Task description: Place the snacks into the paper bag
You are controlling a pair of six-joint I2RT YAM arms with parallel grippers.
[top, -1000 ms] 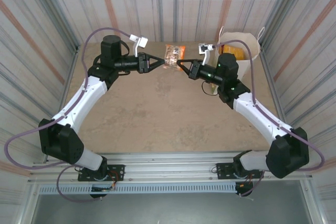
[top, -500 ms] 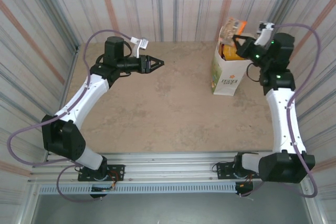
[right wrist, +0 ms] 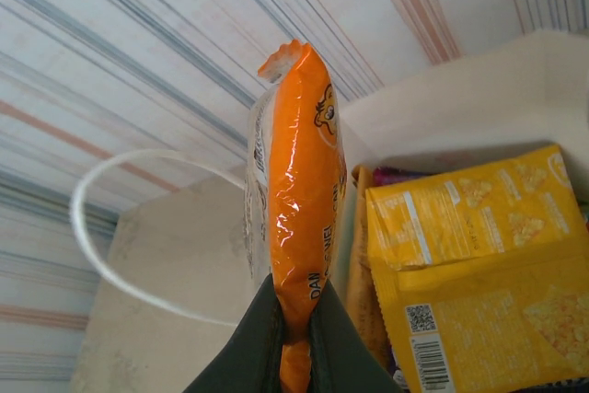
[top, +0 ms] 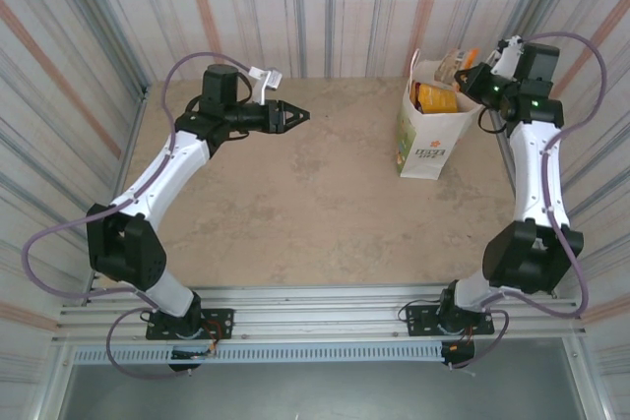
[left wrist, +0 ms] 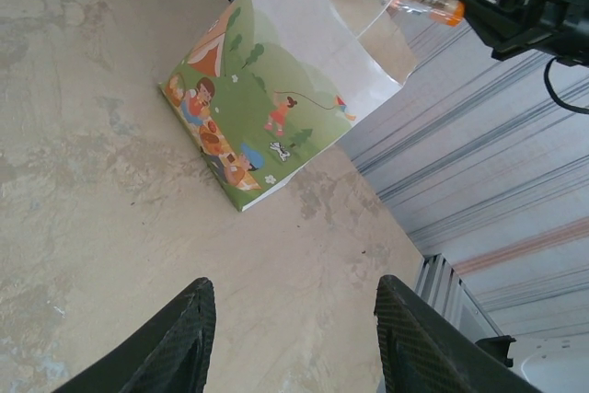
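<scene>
Right hand [right wrist: 294, 319] pinches an orange packet [right wrist: 296, 190] above the open paper bag [top: 425, 145], which holds a yellow packet [right wrist: 479, 246]. Left hand [top: 298, 117] is partly open over the surface [top: 295, 213], well apart.

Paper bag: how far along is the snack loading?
Done: a yellow packet already lies inside the paper bag, with the edge of a purple packet showing behind it. In hand: the right gripper is shut on an orange packet, held upright above the bag's open mouth. Left: lower and release it. The left gripper is open over the table, holding nothing.
</scene>
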